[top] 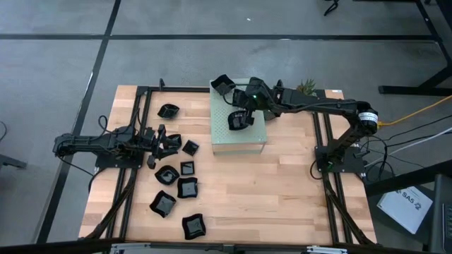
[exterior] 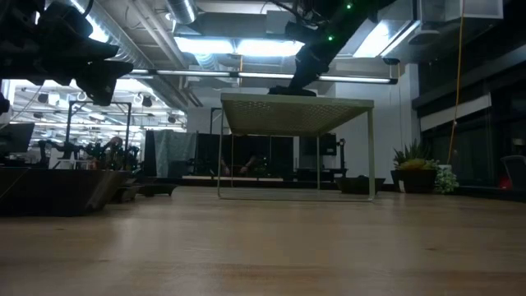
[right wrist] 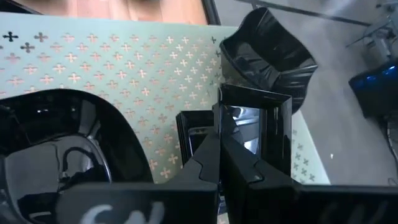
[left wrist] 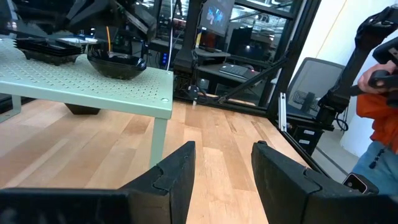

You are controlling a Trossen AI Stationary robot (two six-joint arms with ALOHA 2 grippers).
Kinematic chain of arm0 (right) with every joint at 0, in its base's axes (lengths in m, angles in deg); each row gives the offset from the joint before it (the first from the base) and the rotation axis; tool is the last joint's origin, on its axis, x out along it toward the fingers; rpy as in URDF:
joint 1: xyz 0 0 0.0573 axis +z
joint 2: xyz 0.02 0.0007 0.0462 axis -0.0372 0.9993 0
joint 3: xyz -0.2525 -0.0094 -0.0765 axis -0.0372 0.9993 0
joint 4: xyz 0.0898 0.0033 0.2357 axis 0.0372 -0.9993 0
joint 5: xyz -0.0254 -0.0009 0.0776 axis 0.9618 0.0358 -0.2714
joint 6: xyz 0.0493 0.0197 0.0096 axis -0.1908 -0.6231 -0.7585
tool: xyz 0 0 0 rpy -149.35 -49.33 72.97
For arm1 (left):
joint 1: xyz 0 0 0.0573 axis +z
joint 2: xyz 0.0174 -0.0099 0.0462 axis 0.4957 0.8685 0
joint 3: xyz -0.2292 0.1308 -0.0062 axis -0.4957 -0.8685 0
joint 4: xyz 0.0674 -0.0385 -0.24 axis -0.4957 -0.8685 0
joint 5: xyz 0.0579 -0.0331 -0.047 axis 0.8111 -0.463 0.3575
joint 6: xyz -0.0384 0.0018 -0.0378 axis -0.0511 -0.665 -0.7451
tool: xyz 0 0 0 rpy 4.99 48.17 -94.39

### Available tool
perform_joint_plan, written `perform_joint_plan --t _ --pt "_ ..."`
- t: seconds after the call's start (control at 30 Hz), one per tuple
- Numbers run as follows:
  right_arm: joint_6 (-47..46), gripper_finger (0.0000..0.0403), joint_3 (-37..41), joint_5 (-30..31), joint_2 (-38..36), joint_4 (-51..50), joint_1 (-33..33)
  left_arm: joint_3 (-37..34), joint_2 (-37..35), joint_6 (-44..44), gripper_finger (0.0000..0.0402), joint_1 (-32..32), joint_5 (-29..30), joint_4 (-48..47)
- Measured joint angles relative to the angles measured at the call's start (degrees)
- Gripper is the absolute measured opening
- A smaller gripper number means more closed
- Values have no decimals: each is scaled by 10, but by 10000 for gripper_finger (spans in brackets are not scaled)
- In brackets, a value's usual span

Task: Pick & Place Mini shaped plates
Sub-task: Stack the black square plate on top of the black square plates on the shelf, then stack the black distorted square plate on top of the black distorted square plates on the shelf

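The mini shaped plates are glossy black dishes. Several lie on the table's left half (top: 187, 187), near my left gripper (top: 164, 141), which is open and empty in the left wrist view (left wrist: 222, 168). A pale green perforated box (top: 240, 137) stands mid-table. On its top sit a wavy plate at the far left corner (top: 222, 85) (right wrist: 267, 56) and a rounder one (top: 238, 120) (right wrist: 56, 143). My right gripper (top: 244, 100) (right wrist: 219, 134) is over the box top, shut on a small square plate (right wrist: 255, 124). My right gripper pinches the square plate by one upright side wall (right wrist: 219, 115), one finger (right wrist: 205, 168) outside and the other (right wrist: 249, 174) inside the dish. The fingers come from above, slanting in from the table's right. Whether the plate rests on the box top or is lifted, I cannot tell.
A tiny potted plant (top: 306, 87) stands near the far edge, right of the box. Dark frame rails (top: 134, 162) run along the table on both sides. A person in an orange sleeve (left wrist: 379, 93) shows beyond the table. Bare wood (top: 268, 197) lies near the front edge.
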Motion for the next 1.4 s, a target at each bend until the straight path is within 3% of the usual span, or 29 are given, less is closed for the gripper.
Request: perform_joint_plan --t 0.4,0.63,1.0,1.4 --pt "-7 6 0 -15 6 -12 -5 0 0 0 152 0 0 0" --pt "-7 36 0 -13 6 -21 -7 0 0 0 152 0 0 0" --pt "-14 102 0 -13 6 -21 -7 0 0 0 152 0 0 0" --pt "-44 212 0 -15 -27 -21 31 0 0 0 152 0 0 0"
